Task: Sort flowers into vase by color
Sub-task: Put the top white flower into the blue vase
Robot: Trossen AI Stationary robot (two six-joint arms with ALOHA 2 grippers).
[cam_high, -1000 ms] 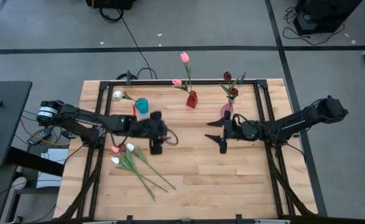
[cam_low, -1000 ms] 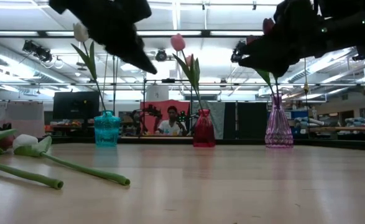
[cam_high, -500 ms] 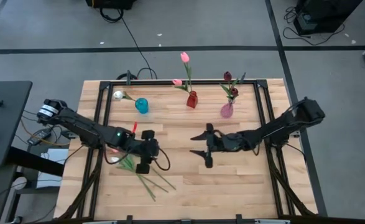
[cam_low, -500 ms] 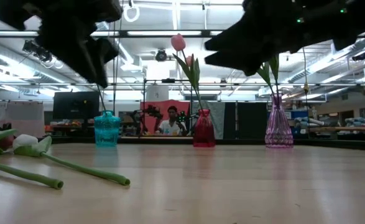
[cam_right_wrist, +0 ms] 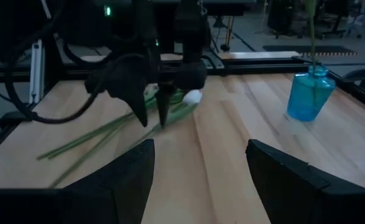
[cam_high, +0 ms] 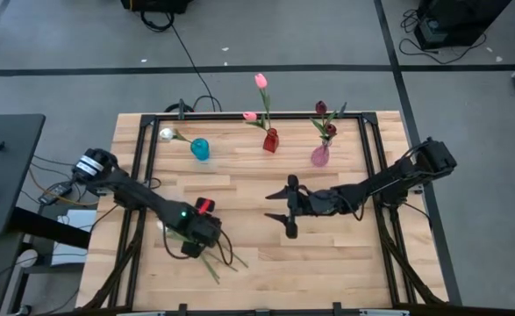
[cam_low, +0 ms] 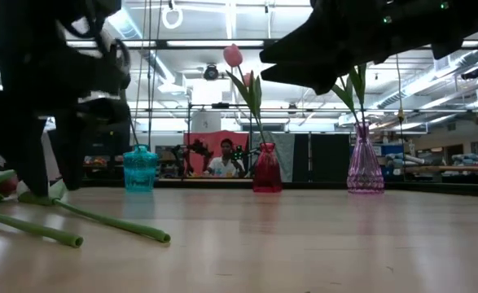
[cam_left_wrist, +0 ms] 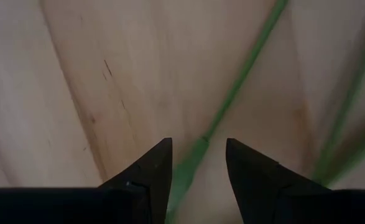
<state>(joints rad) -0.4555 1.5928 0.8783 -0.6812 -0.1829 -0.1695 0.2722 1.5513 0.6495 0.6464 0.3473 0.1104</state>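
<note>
Several loose flowers lie flat on the table at the near left, their green stems (cam_high: 215,261) fanning out and a white head (cam_right_wrist: 193,96) showing. My left gripper (cam_high: 191,245) points down over them, open, with one green stem (cam_left_wrist: 227,99) running between its fingertips (cam_left_wrist: 198,149); I see no touch. My right gripper (cam_high: 273,205) hovers open and level over the table's middle, nothing between its fingers (cam_right_wrist: 201,180). A white tulip stands in the blue vase (cam_high: 200,149), pink ones in the red vase (cam_high: 270,140), maroon ones in the purple vase (cam_high: 320,156).
The three vases stand in a row along the far side. A black metal frame (cam_high: 143,175) runs along the table's edges. Bare wood (cam_high: 327,254) lies at the near right. Beyond the table a person (cam_low: 223,161) sits in the room.
My left gripper has gone down and toward the table's near edge, tipping from a slant to point down over the loose flowers. My right gripper has moved away from the purple vase toward the table's middle, then kept still. The flowers have stayed in place.
</note>
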